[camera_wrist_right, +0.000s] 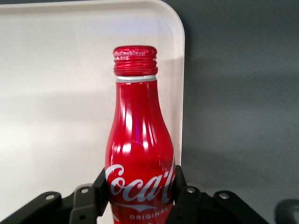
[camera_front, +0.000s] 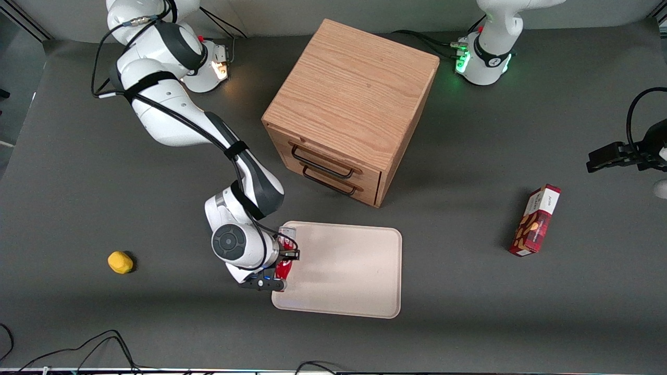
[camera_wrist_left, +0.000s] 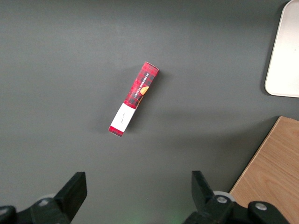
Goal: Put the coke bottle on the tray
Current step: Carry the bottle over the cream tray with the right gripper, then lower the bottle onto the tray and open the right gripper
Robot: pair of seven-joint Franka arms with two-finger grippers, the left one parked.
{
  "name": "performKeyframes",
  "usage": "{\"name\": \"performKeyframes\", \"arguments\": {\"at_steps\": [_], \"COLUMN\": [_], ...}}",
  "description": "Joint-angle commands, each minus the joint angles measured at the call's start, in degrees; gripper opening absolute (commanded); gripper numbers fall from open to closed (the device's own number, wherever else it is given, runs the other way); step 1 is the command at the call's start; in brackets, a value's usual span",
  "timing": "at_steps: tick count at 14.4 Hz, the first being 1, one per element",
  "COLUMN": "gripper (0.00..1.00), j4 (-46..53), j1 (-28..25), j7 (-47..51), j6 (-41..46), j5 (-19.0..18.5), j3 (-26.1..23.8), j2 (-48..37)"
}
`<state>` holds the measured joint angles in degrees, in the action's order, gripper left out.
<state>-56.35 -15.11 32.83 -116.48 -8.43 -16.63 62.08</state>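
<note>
My right gripper [camera_front: 285,254] is shut on the red coke bottle [camera_front: 284,249], which lies level in its grip over the edge of the beige tray [camera_front: 359,271] nearest the working arm's end of the table. In the right wrist view the bottle [camera_wrist_right: 139,140] sits between the two black fingers [camera_wrist_right: 100,186], white script on its body, red cap pointing out over the tray [camera_wrist_right: 56,93]. I cannot tell whether the bottle touches the tray. The tray's corner also shows in the left wrist view [camera_wrist_left: 285,56].
A wooden drawer cabinet [camera_front: 350,104] stands just farther from the front camera than the tray. A red snack box [camera_front: 535,220] lies toward the parked arm's end. A small yellow object [camera_front: 120,262] lies toward the working arm's end.
</note>
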Motion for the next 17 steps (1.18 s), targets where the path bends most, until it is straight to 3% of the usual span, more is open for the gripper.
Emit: {"name": "performKeyframes", "arguments": {"at_steps": [1,5,7,8,9,10,11,12,17], "gripper": [0.0,0.0,0.06,0.22,0.3,0.53,0.95,1.0,1.0], "j4": [3.0,2.0,1.3,1.3,1.3,1.3,1.2,0.9,-2.7], "j1": [-0.9,-1.1,-1.4,-1.4,-1.4,-1.5,-1.5,-1.5,-0.4], "j7": [-0.8,-1.0,-1.0,-1.0,-1.1,-0.8,-0.8,-0.8,-0.9], "j6": [-0.1,-5.1,-6.2,-6.2,-6.2,-6.2,-6.2,-6.3,-4.5], "j5": [1.0,0.9,0.9,0.9,0.9,0.9,0.9,0.8,1.0], "j3": [0.9,1.3,1.8,1.8,1.8,1.8,1.8,1.8,1.8], "j2": [0.9,2.7,3.0,2.9,2.9,2.9,2.9,2.8,-3.8]}}
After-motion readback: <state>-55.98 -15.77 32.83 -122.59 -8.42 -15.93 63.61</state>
